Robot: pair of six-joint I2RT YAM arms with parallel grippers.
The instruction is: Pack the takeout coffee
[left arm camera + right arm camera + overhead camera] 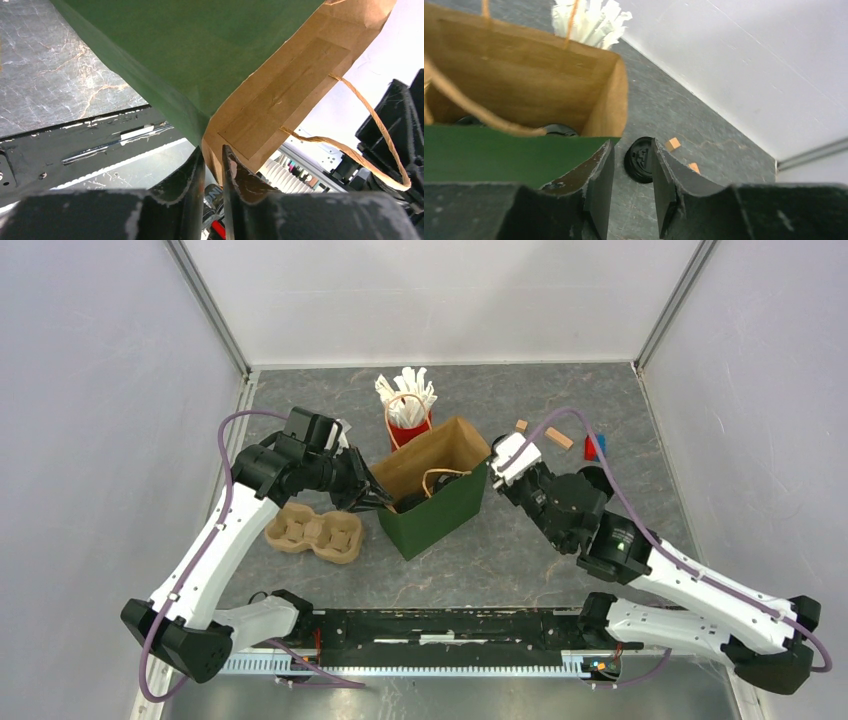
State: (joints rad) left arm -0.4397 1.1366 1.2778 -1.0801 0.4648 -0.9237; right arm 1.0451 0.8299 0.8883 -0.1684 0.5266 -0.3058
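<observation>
The green paper bag [440, 510] stands open mid-table, brown inside. Low inside it sits a black round rim [556, 130], probably the takeout coffee's cup; most of it is hidden. A flat round black lid [639, 160] lies on the table just outside the bag's right wall. My left gripper [378, 502] is at the bag's left rim, and in the left wrist view the left gripper [212, 148] has its jaws a narrow gap apart with the rim's corner fold between the tips. My right gripper [631, 142] is open and empty beside the right wall, above the lid.
A red cup of white sticks [405, 412] stands right behind the bag. A cardboard cup carrier [315, 533] lies to its left, under my left arm. Small wooden blocks [558, 437] and a blue-red piece [595, 447] sit at the right rear.
</observation>
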